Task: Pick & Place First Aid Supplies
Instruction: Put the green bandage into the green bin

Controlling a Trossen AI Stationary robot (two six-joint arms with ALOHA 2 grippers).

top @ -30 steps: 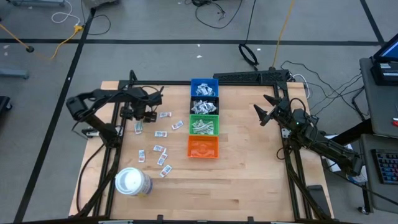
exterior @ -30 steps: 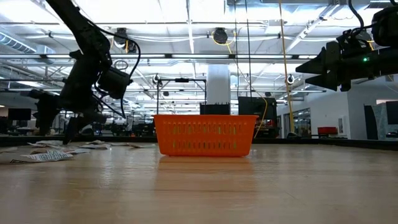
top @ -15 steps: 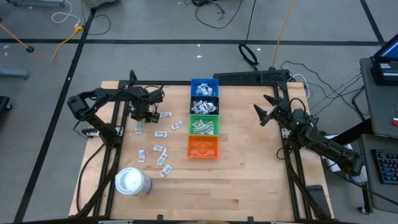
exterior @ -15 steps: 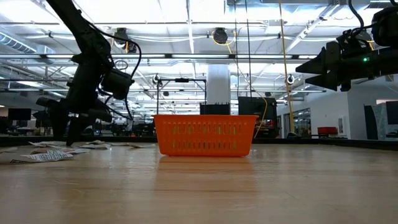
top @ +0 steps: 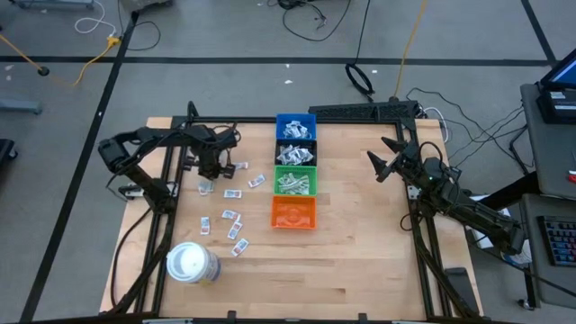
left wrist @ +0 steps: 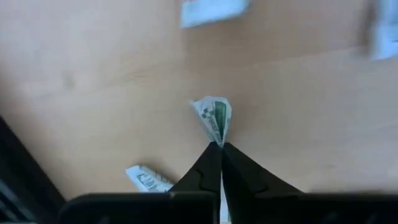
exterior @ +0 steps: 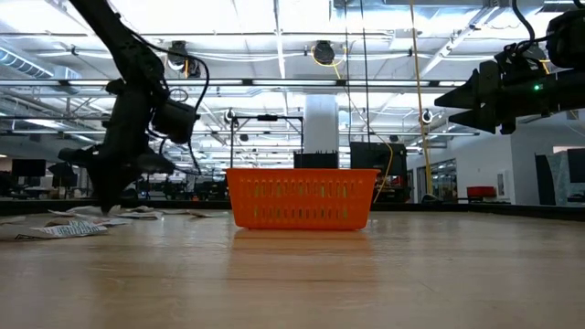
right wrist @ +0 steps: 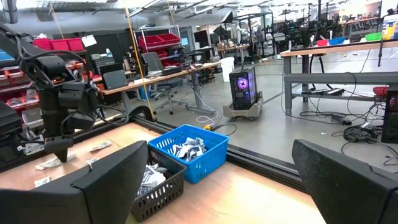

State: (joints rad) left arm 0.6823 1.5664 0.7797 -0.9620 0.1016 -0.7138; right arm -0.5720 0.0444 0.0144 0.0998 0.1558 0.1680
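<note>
The first aid supplies are small flat packets; several loose ones (top: 232, 216) lie on the wooden table left of a row of bins. My left gripper (top: 209, 175) points down among them, near the table's far left. It is shut on one white packet with green print (left wrist: 214, 118). In the low view its fingertips (exterior: 106, 203) stand just above the tabletop. My right gripper (top: 382, 162) waits open and level above the table's right side, with nothing between its fingers (right wrist: 112, 180). My left gripper pinches one end of the green-printed packet (left wrist: 217, 140) between its two fingertips, coming from above and pointing down. The packet sticks out past the fingertips, buckled into a fold. Whether it is clear of the table, I cannot tell.
Blue (top: 295, 127), black (top: 295, 153) and green (top: 295, 180) bins hold packets; an orange bin (top: 293, 212) ends the row. A white tub (top: 192, 264) stands near the front left. Another packet (left wrist: 148, 179) lies close beside the left fingers.
My left gripper has shut: its fingers stood wide apart over the packets and are now closed on the green-printed packet. Its wrist has rolled a little while it stayed low over the same spot.
</note>
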